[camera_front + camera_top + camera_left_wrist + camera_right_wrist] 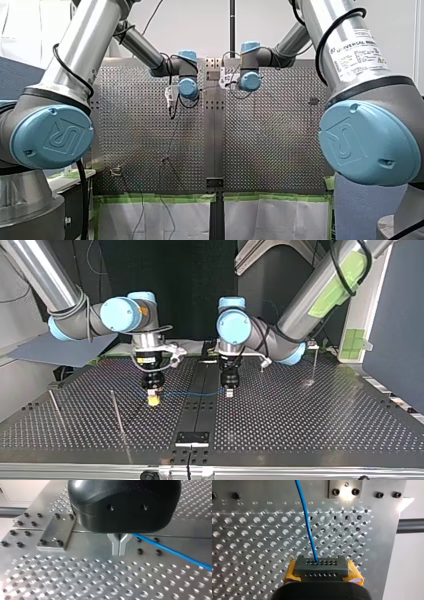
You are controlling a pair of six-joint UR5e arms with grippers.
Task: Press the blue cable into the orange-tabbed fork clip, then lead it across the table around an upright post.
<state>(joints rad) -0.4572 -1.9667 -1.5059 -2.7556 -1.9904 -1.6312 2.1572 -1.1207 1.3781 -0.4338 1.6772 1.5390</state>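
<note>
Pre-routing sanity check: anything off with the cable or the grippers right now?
Nothing stands out. The blue cable runs straight between my right gripper and my left gripper, both shut on it, above the table, with no kink or slack loop visible.

The blue cable [192,392] is thin and stretched almost straight between my left gripper [119,547] and my right gripper [321,565], pinched in both. A thin upright post [117,412] stands near my right gripper, away from my left.
</note>
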